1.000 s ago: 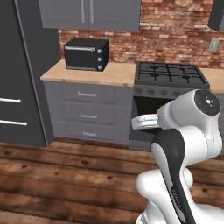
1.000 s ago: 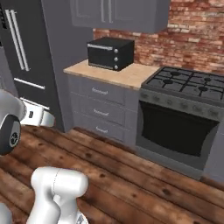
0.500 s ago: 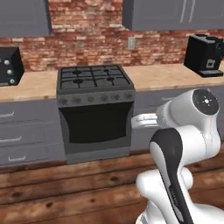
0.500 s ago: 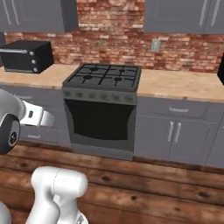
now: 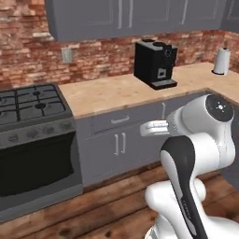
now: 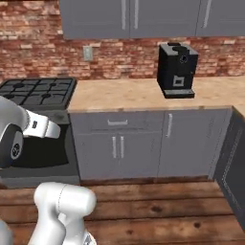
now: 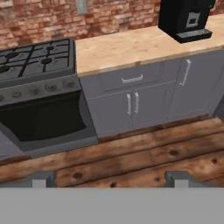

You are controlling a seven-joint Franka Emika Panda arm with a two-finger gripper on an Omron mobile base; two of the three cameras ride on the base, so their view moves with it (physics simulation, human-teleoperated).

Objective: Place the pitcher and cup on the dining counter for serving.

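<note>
Counter (image 5: 121, 91): running across mid-frame, brick wall behind.
Stove (image 5: 32, 100): sitting at left.
Coffee machine (image 5: 155, 63): standing upper right.
Paper towel roll (image 5: 221, 61): standing far upper right.
Gripper (image 7: 111, 178): fingertips standing apart, holding nothing.
Pitcher, cup: location cannot be told.

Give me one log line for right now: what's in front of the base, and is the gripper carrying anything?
facing: stove, wood counter, coffee machine | paper towel roll far right | gripper: open, empty | pitcher, cup: unsighted

Light wood-grain countertop (image 6: 129, 95), rough brick wall (image 6: 28, 45), plank floor (image 6: 158, 210).
</note>
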